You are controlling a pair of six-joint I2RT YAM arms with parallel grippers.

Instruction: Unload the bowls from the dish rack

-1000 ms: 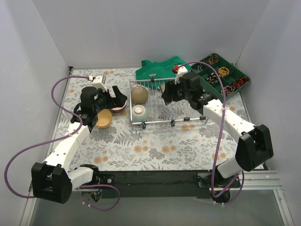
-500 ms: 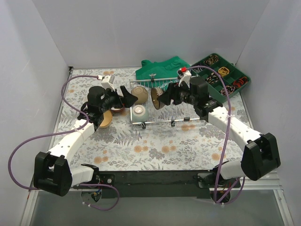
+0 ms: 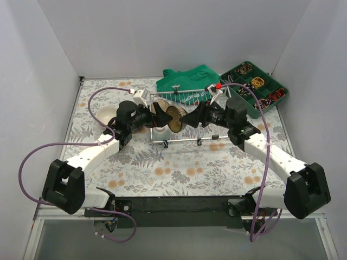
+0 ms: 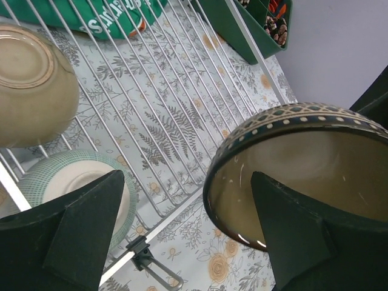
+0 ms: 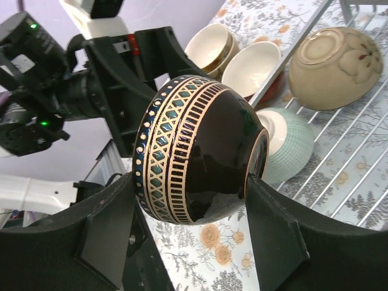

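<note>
Dish rack [image 4: 182, 121]: beige bowl [image 4: 30, 85], green bowl [image 4: 79, 182] | right fingers [image 5: 279, 236]: patterned bowl [image 5: 194, 151]

left arm [image 3: 81, 158] / right arm [image 3: 274, 157] | white links [image 3: 102, 145] | black joints [image 3: 306, 189] | purple cables [image 3: 21, 168]

Green compartment tray [image 3: 275, 102]: sits angled against the right wall, lid off. Compartments hold small items [image 3: 257, 82] in gold, red and dark tones, too small to identify.

Green cloth [image 3: 187, 78]: crumpled, just left of the tray, along the same back wall. White lettering on it shows in the left wrist view, unreadable.

Floral table covering [image 3: 179, 168]: pale, with grey ferns and orange blossoms. It runs under the tray and spreads left and toward the near edge.

White enclosure walls [image 3: 162, 32]: behind and beside the tray.

Black strip [image 3: 179, 205]: well apart from the tray, along the table's near edge.
</note>
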